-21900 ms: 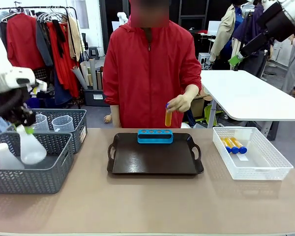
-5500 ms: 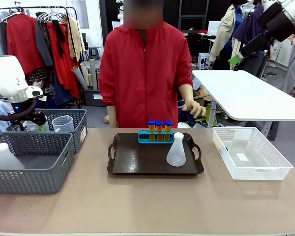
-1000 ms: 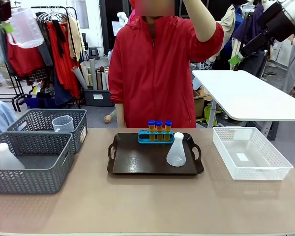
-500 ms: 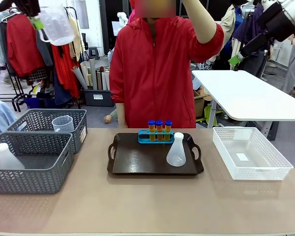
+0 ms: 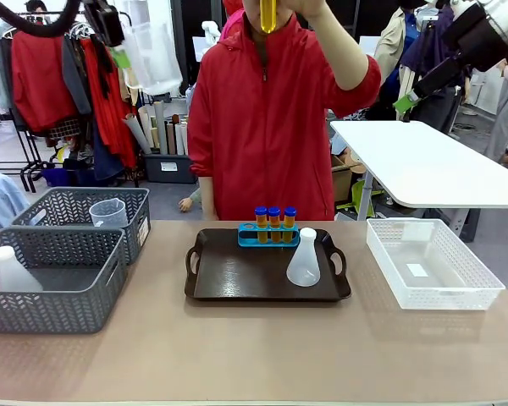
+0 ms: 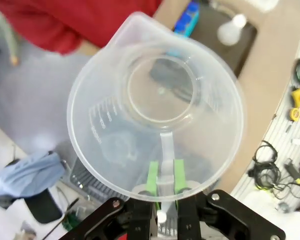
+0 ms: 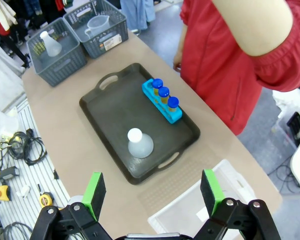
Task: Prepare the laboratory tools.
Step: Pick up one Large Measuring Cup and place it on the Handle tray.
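We find the left gripper (image 6: 165, 176) clamped on the handle of the measuring jug (image 6: 155, 100), with its green pads (image 6: 152, 177) pressing the thin handle strip from both sides. The left wrist view looks straight down into the jug's mouth. The printed scale on its wall is too faint to read, and everything seen through the wall is blurred. In the front view the jug hangs high at the upper left, well above the baskets. Its outline is hard to trace against the bright background, and the arm above it is cut off by the top edge.

The right gripper (image 7: 152, 191) stands with its jaws wide apart, high over the table's right part. In the right wrist view it hides part of the white mesh bin (image 5: 483, 292).

The person's hand (image 5: 303, 7) is raised to the top edge and mostly cut off. It holds one orange-filled test tube (image 5: 268, 17) whose cap is out of frame.

Containers, in order:
- The dark tray (image 5: 237, 283) carries the blue rack (image 5: 268, 239) at its far edge, with three capped tubes (image 5: 273, 222) in the three right-hand holes.
- The conical flask (image 5: 303, 262) stands upright on the tray near the rack's right end. The right wrist view shows it apart from the rack.
- The near grey basket (image 5: 51, 300) holds a second flask (image 5: 13, 272), partly hidden by the basket wall.
- The far grey basket (image 5: 137, 211) holds a second jug (image 5: 107, 211).
- In the mesh bin a small white slip (image 5: 417, 271) lies on the floor; we cannot tell what it is.
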`<state>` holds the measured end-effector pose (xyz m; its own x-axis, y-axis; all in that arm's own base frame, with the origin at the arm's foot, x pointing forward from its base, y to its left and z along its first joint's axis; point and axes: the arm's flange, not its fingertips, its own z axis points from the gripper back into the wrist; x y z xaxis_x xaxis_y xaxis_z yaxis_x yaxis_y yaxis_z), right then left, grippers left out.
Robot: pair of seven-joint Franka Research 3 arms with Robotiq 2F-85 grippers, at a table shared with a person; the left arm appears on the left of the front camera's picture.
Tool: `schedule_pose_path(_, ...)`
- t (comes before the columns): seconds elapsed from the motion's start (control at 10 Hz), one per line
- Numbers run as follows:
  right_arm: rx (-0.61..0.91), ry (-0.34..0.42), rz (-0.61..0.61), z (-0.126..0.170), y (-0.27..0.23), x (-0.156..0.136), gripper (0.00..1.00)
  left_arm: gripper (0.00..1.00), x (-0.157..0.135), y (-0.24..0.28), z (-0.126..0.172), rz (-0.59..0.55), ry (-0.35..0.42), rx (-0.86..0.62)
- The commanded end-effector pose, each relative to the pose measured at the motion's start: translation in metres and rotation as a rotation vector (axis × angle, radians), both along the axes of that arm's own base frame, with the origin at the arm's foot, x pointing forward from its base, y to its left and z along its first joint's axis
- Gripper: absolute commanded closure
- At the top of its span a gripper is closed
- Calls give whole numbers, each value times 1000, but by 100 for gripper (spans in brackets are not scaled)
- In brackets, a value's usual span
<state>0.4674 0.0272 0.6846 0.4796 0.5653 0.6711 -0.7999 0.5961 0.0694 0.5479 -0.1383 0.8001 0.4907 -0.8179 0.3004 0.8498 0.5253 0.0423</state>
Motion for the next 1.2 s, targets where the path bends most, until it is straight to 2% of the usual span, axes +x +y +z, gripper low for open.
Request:
schedule_pose_path(0.0, 6, -2, 7, 1, 0, -1, 0, 100, -11, -17, -17, -106, -5, 19)
schedule_pose_path(0.4, 6, -2, 7, 1, 0, -1, 0, 100, -23, -60, -43, -234, 47, 43)
schedule_pose_path(0.6, 6, -2, 7, 1, 0, -1, 0, 100, -27, -71, -50, -256, 76, 62)
schedule_pose_path(1.1, 6, -2, 7, 1, 0, -1, 0, 100, -45, -22, -57, -201, 119, 90)
